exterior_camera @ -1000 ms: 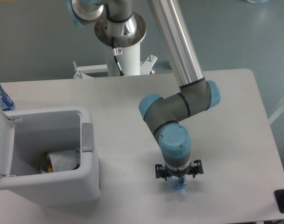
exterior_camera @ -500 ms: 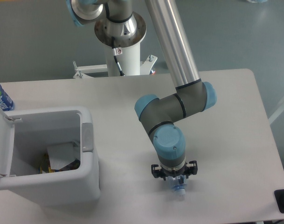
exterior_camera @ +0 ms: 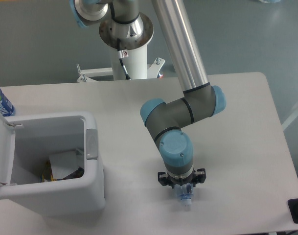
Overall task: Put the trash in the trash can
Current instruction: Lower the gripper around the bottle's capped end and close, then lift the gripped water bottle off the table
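Gripper [exterior_camera: 183,190] poised over crushed bottle [exterior_camera: 185,201] near table [exterior_camera: 237,122] front edge (jaw state cannot be told) | seat jaws squarely before lifting | trash can [exterior_camera: 92,161] at front-left corner, lid open.

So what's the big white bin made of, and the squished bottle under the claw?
The trash can looks like moulded plastic: smooth, slightly glossy white walls with rounded corners, and a grey latch tab on the rim. The crushed bottle looks like thin clear plastic, see-through with a bluish tint and a pale cap end. The claw hides most of it, so that is partly a guess.
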